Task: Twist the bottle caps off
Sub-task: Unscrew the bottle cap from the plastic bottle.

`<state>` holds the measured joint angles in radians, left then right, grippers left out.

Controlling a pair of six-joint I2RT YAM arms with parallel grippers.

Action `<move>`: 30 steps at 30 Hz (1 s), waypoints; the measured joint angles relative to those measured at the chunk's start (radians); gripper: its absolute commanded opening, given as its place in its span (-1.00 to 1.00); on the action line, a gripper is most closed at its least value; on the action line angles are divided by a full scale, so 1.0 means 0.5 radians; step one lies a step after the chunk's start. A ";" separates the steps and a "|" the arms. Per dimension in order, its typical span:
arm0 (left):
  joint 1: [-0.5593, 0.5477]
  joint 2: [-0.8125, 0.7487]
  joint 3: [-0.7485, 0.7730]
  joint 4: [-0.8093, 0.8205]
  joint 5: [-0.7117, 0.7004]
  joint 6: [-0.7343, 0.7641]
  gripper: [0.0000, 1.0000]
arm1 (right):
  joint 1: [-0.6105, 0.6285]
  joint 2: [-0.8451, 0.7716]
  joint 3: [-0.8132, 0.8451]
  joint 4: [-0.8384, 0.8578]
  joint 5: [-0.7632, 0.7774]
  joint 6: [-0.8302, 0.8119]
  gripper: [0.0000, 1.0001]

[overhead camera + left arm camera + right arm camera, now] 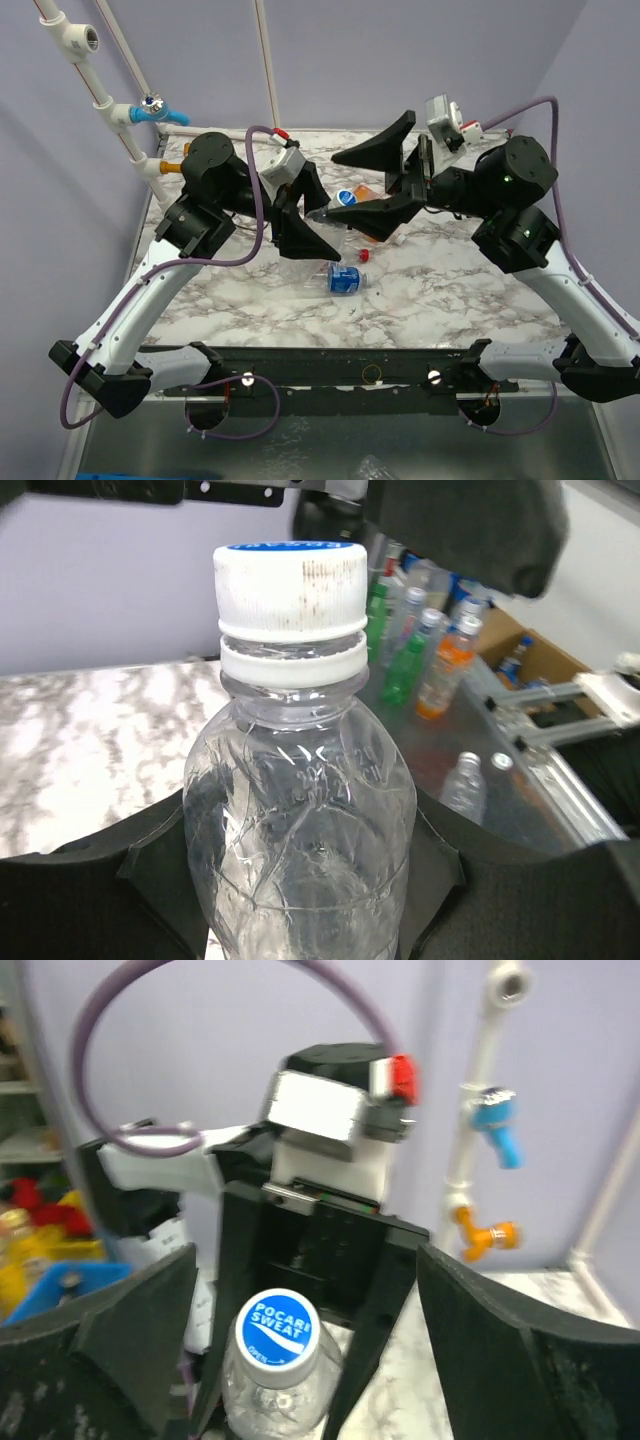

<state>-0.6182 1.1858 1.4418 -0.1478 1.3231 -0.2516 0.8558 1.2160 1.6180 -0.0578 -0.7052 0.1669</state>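
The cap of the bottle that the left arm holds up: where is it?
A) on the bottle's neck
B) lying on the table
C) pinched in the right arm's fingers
A: the blue-topped cap sits on the neck of the clear bottle, and the right fingers stand apart on either side of it without touching.

Bottle point(300, 830) in left hand point(320, 222), cap point(278, 1332) inside right hand point(335, 185)

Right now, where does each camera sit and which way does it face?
Top: above and behind, looking down at the table; both arms show.
Left wrist: looks along the left gripper at its bottle and cap.
Right wrist: faces the left gripper over the cap, framed by the open right gripper.
Shared: the wrist views share the cap.
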 measured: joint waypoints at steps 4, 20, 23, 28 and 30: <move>0.019 -0.026 -0.006 -0.024 -0.259 0.117 -1.00 | -0.001 -0.045 0.006 -0.004 0.450 -0.007 1.00; 0.021 -0.075 -0.194 -0.083 -1.586 0.666 -1.00 | 0.000 0.410 0.442 -0.573 1.314 0.205 0.52; 0.021 -0.075 -0.196 -0.083 -1.653 0.690 -1.00 | -0.001 0.411 0.415 -0.581 1.335 0.233 0.20; 0.021 -0.075 -0.196 -0.085 -1.699 0.703 -1.00 | 0.000 0.388 0.363 -0.539 1.344 0.271 -0.52; 0.021 -0.074 -0.204 -0.088 -1.706 0.703 -1.00 | 0.002 0.387 0.346 -0.529 1.356 0.273 -0.69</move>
<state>-0.6079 1.1488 1.3399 -0.1917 0.4702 0.1001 0.8566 1.4094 1.7912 -0.3222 -0.0273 0.3035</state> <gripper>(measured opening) 0.595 0.315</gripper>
